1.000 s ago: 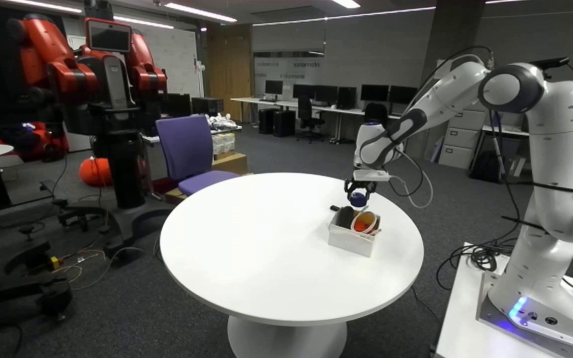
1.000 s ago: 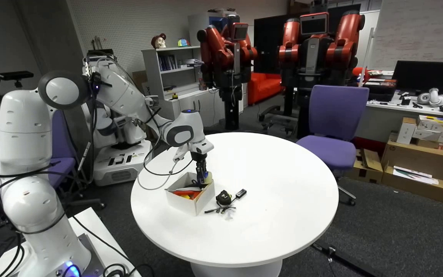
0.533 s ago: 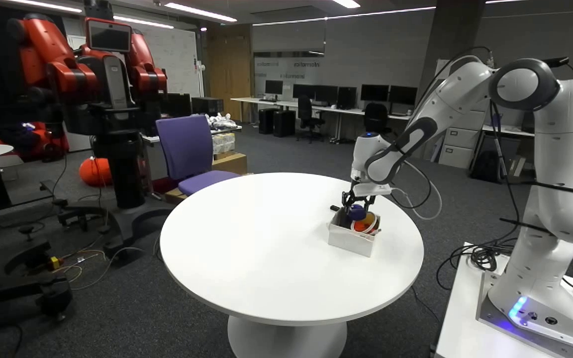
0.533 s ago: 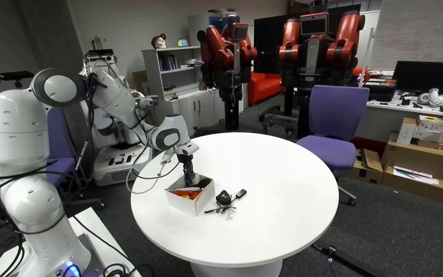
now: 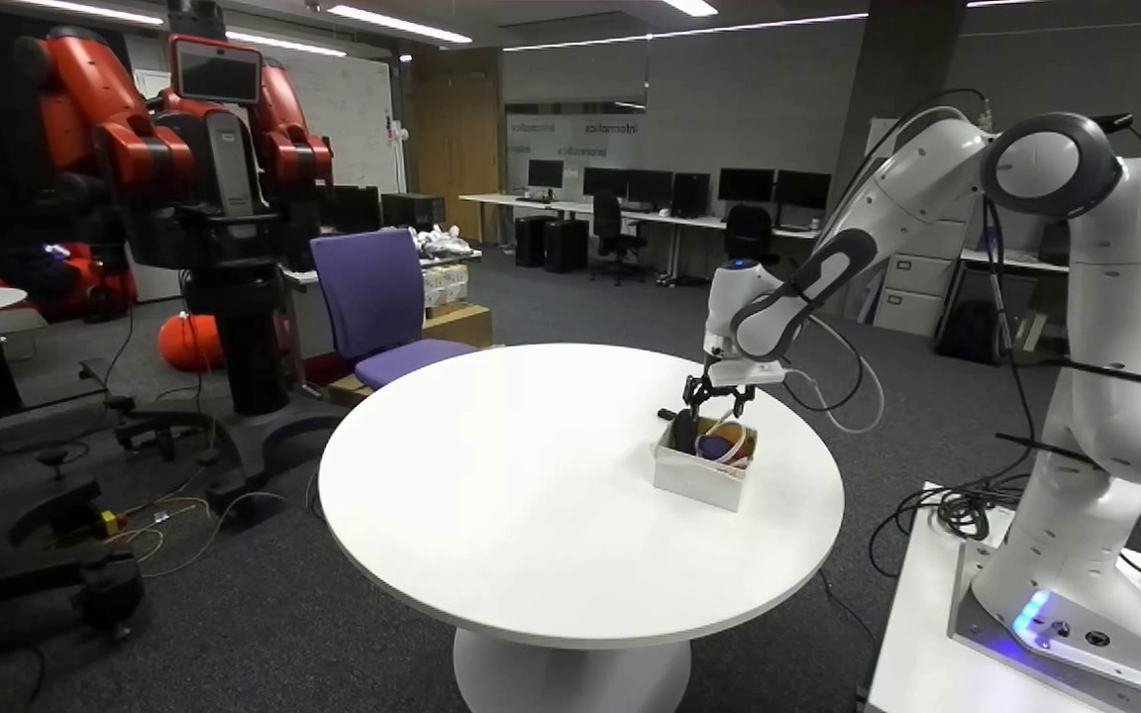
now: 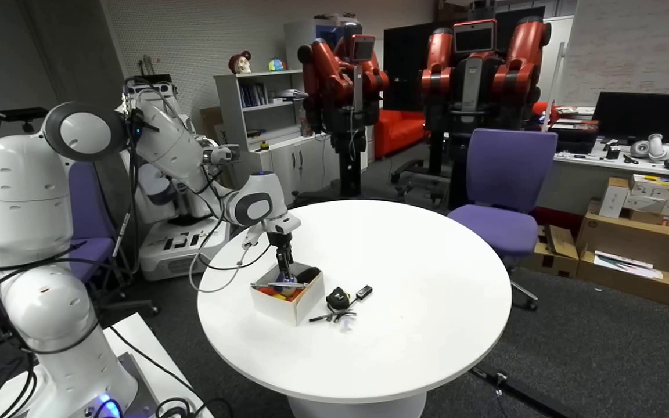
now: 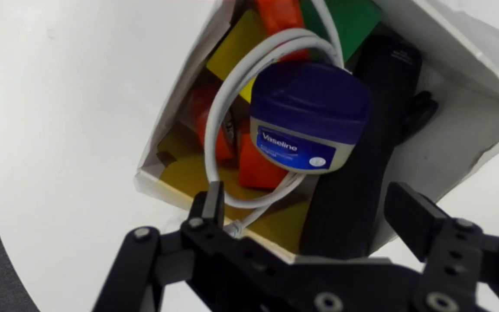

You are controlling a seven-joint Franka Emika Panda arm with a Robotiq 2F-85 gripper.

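My gripper (image 7: 306, 195) stands open over a white open box (image 5: 694, 478), with nothing between its fingers. In the wrist view a Vaseline jar (image 7: 310, 117) with a dark blue lid lies tilted in the box, apart from the fingertips. It rests on a coiled white cable (image 7: 215, 117) and beside a long black object (image 7: 349, 208). Orange-red pieces (image 7: 259, 170), a yellow piece (image 7: 234, 47) and a green piece (image 7: 351, 21) show around it. In an exterior view the gripper (image 6: 284, 271) reaches down at the box's opening, and its fingertips are partly hidden.
The box stands on a round white table (image 5: 491, 495). Beside it lie a black tape measure (image 6: 338, 298), a small black stick-shaped item (image 6: 363, 292) and thin dark items (image 6: 326, 317). A purple chair (image 6: 506, 174) stands at the table's far side.
The gripper has come down to the box with the jar, then its fingers have spread. The jar has been let go and sits lower, inside the box.
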